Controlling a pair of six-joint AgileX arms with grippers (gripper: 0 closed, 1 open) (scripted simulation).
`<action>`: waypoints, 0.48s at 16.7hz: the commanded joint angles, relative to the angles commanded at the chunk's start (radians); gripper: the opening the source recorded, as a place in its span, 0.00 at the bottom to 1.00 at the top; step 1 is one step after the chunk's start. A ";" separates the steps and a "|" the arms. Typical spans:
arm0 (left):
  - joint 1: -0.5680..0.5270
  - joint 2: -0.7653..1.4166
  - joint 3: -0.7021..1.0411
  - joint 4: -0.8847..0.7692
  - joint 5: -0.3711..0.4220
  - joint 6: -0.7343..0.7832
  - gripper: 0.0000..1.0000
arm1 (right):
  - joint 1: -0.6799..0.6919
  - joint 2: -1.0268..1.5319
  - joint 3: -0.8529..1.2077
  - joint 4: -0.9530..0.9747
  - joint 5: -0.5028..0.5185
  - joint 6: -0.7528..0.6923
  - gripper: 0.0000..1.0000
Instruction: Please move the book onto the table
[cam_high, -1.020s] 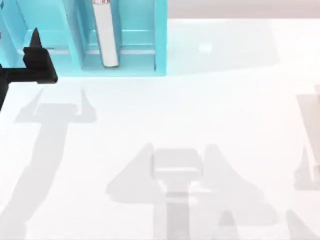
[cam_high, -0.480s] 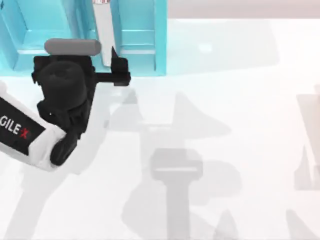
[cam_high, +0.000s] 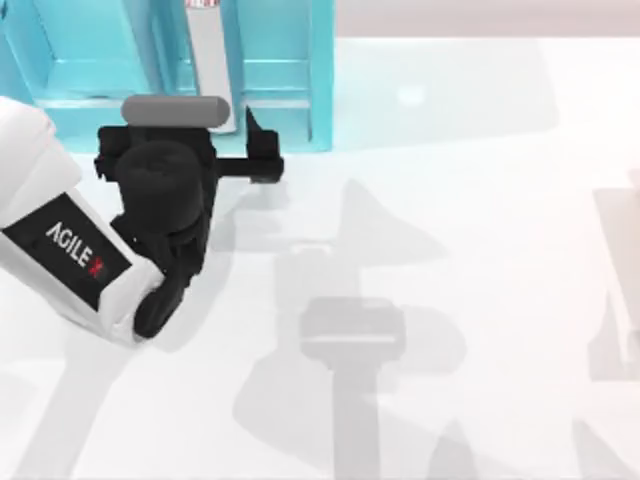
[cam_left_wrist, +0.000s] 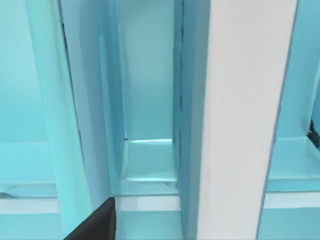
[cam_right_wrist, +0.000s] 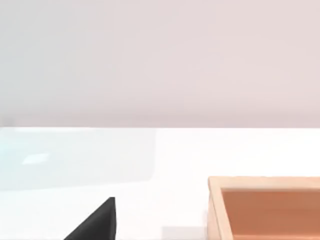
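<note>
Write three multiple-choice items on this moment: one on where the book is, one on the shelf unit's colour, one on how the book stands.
1. Where is the book?
A. flat on the table
B. in the shelf unit
C. in the wooden box

2. What colour is the shelf unit?
A. turquoise
B. red
C. black

3. How does the book stand?
A. lying flat on its cover
B. open, pages spread
C. on edge between the dividers, spine facing out

Answers:
1 B: the top view shows it inside a compartment, just beyond the left gripper, not on the table.
2 A: its walls are turquoise in the top and left wrist views.
3 C: the left wrist view shows its pale edge between the walls.
</note>
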 joint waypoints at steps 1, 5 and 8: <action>0.005 -0.002 -0.004 -0.003 0.002 0.000 1.00 | 0.000 0.000 0.000 0.000 0.000 0.000 1.00; 0.015 0.032 0.062 -0.030 0.015 0.001 1.00 | 0.000 0.000 0.000 0.000 0.000 0.000 1.00; 0.034 0.098 0.181 -0.083 0.036 0.003 1.00 | 0.000 0.000 0.000 0.000 0.000 0.000 1.00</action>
